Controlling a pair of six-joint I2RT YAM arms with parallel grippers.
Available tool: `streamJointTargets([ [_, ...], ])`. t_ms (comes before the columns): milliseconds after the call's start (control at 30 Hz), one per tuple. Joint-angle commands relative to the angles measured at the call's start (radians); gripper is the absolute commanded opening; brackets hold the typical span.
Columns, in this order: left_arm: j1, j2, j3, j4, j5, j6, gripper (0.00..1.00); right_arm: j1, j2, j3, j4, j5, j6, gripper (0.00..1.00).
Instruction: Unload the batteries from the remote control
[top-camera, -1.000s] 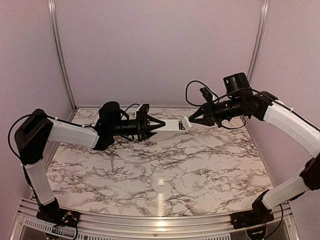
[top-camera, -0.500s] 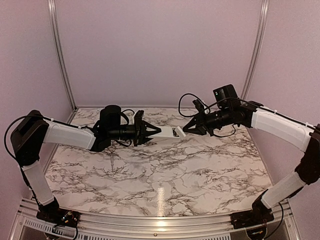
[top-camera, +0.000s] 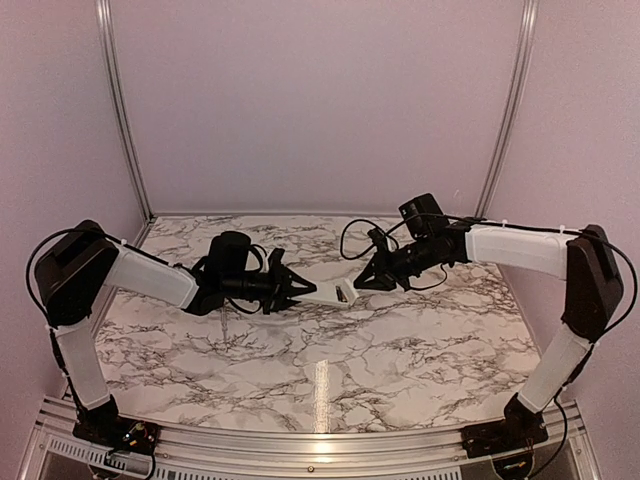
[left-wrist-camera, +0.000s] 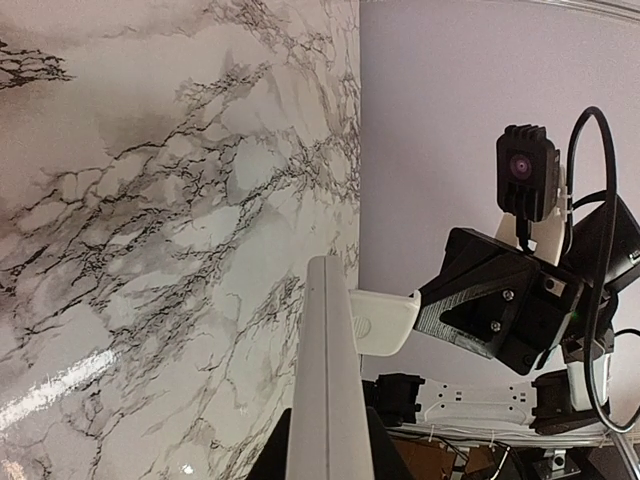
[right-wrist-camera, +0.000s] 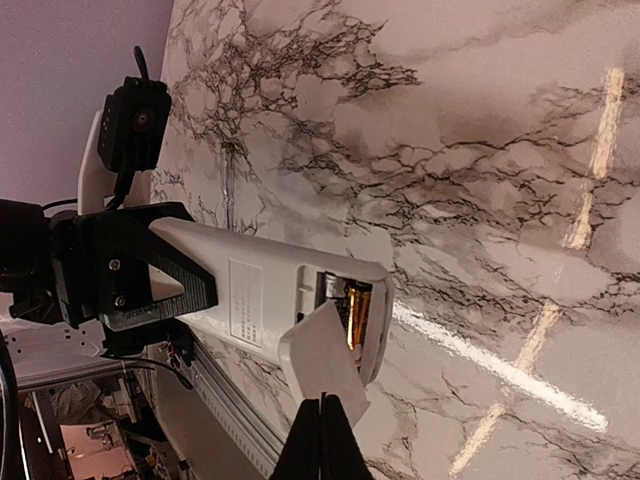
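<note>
The white remote control (top-camera: 322, 293) hangs above the marble table, with my left gripper (top-camera: 296, 291) shut on its left end. Its battery compartment is open at the far end. The right wrist view shows the batteries (right-wrist-camera: 353, 313) lying inside it, dark with a gold sheen. My right gripper (top-camera: 361, 282) is shut on the small white cover piece (right-wrist-camera: 326, 362), which stands tilted off the compartment. In the left wrist view the remote control (left-wrist-camera: 326, 370) runs straight out from my left gripper (left-wrist-camera: 326, 452), and the cover piece (left-wrist-camera: 386, 322) sticks out to its right.
The marble table (top-camera: 320, 350) lies below both grippers, bounded by purple walls and a metal rail (top-camera: 300, 440) at the near edge. The right arm's wrist camera (left-wrist-camera: 527, 175) and cables (top-camera: 352, 240) hang close to the remote's far end.
Both arms have come down toward the table, with the remote and the cover still gripped. The right arm has folded lower and its gripper now tilts downward.
</note>
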Motion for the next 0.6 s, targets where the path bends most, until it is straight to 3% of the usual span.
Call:
streamJointTargets([
  [0, 0.010, 0.011, 0.001, 0.046, 0.008, 0.028, 0.00, -0.003, 0.040, 0.006, -0.003, 0.024, -0.043, 0.00],
  [567, 0.024, -0.026, -0.007, -0.147, -0.037, 0.146, 0.00, -0.004, 0.089, -0.011, -0.015, 0.049, -0.084, 0.02],
])
